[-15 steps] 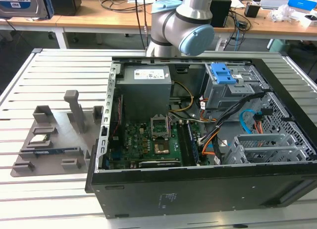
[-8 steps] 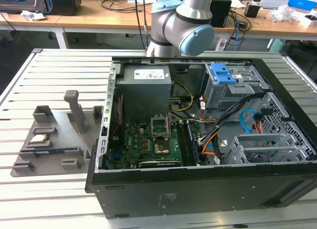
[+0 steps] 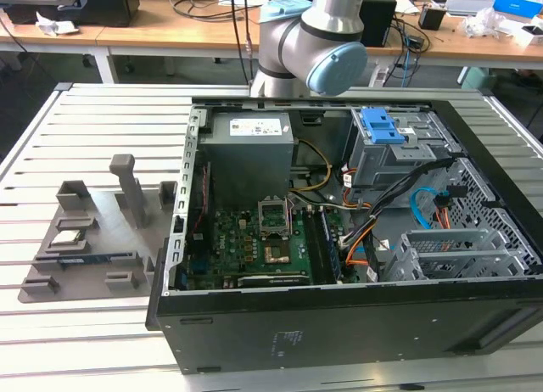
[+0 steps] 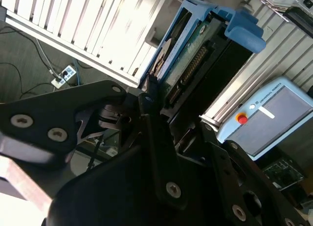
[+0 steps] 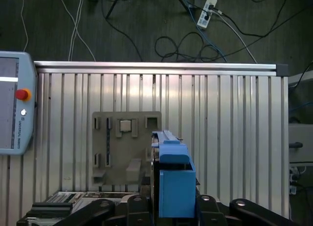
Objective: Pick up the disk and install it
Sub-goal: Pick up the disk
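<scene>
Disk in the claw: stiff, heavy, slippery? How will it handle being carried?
Probably rigid: the disk shows a metal body and board edge, no sag past the claw. Likely dense for its size. Its smooth blue plastic carrier may slip; gripped near one end, it might pivot.

Disk (image 4: 195,55): smooth bright-blue plastic carrier with a satin finish; exposed green circuit board with metal contacts.
Fingers (image 4: 157,138): matt black, with bright metal screw heads.
Bench (image 3: 85,120): ribbed bare aluminium, satin sheen.
Case (image 3: 339,333): matt black sheet metal. Inside the case, cage (image 3: 458,256): perforated grey metal.
Tray (image 3: 85,239), beside the case: matt grey plastic.
Arm (image 3: 335,65), behind the case: glossy light-blue plastic cap on smooth silver metal.
</scene>
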You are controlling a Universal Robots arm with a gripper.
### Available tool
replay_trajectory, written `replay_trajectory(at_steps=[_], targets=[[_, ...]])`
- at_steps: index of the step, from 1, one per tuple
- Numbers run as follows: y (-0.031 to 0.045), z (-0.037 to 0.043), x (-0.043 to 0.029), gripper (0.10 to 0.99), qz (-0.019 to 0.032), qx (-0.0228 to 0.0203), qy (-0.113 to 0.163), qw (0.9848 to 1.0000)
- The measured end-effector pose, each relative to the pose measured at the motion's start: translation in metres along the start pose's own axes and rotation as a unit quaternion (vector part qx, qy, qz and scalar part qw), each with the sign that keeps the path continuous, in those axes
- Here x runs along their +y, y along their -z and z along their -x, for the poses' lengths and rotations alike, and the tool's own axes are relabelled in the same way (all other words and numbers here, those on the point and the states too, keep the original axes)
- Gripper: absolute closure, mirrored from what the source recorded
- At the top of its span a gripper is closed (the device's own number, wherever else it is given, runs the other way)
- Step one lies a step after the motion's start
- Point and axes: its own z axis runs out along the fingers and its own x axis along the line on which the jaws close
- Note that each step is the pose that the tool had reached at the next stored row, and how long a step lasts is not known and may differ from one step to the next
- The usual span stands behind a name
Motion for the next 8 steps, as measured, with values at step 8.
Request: replay_trajectory(at_steps=[8], targets=[[-0.0013,-0.0001,-0.0008,0.722,0.0000,-0.0007,0.000,1.0000]])
